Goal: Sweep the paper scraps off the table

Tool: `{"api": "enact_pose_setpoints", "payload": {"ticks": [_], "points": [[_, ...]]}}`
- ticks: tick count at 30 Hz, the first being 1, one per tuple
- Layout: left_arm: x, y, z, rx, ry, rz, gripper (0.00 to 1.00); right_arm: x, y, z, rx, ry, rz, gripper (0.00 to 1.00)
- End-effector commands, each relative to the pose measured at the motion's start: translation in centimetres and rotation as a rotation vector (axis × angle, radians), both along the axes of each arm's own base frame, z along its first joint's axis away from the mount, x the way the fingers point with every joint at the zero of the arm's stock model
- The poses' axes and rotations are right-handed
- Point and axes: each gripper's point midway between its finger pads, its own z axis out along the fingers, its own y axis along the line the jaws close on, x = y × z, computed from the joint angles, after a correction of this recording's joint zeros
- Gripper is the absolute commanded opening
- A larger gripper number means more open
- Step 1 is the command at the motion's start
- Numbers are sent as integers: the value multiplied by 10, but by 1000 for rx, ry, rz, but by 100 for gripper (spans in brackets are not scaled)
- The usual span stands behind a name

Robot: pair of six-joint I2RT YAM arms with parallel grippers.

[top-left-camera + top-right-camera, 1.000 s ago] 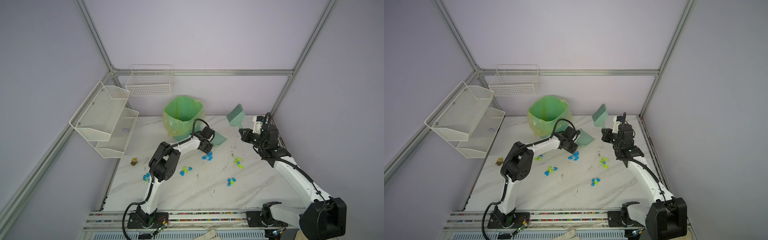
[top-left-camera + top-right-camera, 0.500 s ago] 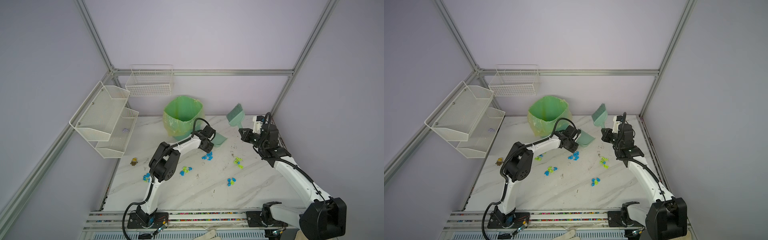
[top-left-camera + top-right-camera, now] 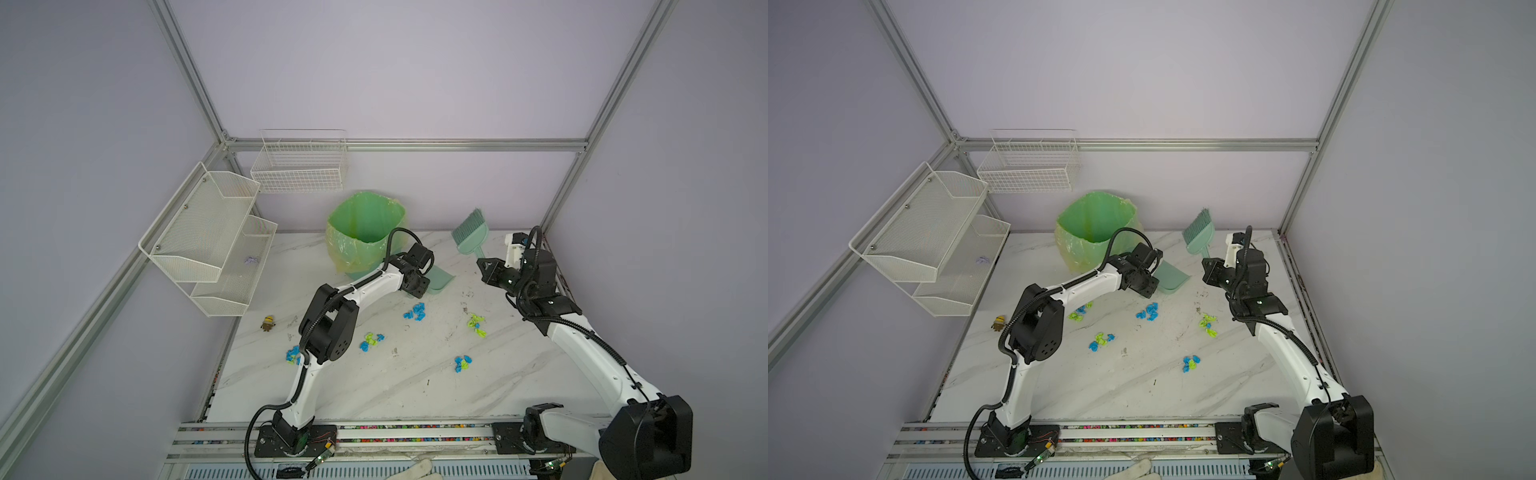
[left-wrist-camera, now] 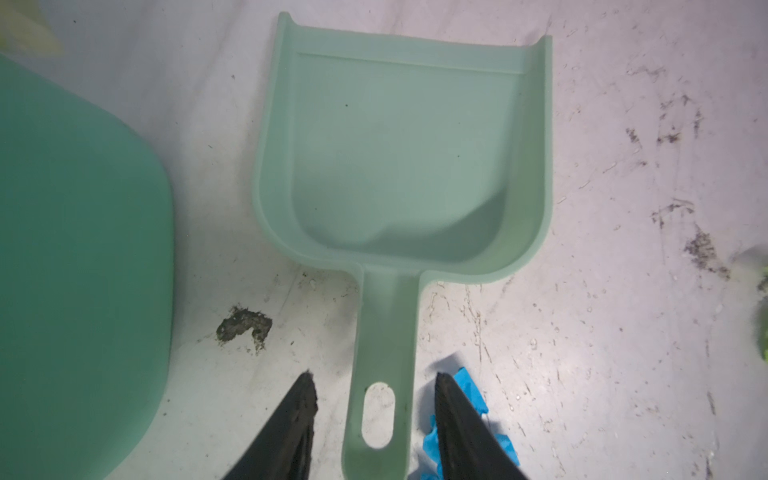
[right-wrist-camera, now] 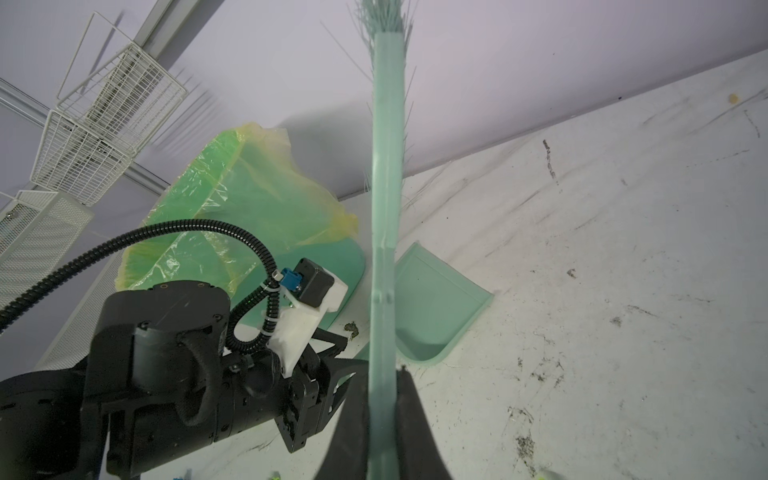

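Left gripper rose a little over last second. Left gripper (image 4: pixel 374 376) straddles handle of mint-green plastic dustpan (image 4: pixel 399 145), jaws spread, nothing held. Right gripper (image 5: pixel 384 374) clenched on mint-green bristle brush (image 5: pixel 388 166). Blue and lime paper scraps (image 3: pixel 415 311) scattered on white marble-look table (image 3: pixel 415 395), nearest cluster just beside left gripper. Step, we judge: taking dustpan. Next: close squarely on handle.

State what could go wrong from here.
The left gripper straddles the dustpan handle near its end, jaws open; a grip there may let the pan sag.
Blue paper scraps lie right beside it and could be scattered.
The right gripper holds the brush bristles-up; it must be turned.
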Motion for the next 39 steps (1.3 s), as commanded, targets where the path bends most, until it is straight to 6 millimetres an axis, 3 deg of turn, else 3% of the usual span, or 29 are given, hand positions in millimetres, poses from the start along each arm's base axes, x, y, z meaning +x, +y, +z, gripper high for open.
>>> {"api": "enact_pose_setpoints", "payload": {"ticks": [1, 16, 33, 39], "points": [[7, -10, 19, -6, -43, -19, 47, -1, 1, 20, 5, -72, 12, 0], [5, -6, 6, 31, -21, -21, 46, -1, 1, 20, 7, -74, 13, 0], [2, -4, -2, 53, -6, -28, 35, -2, 2, 26, 24, -79, 15, 0], [0, -5, 1, 58, -4, -36, 30, -3, 4, 41, 49, -99, 24, 0]]}}
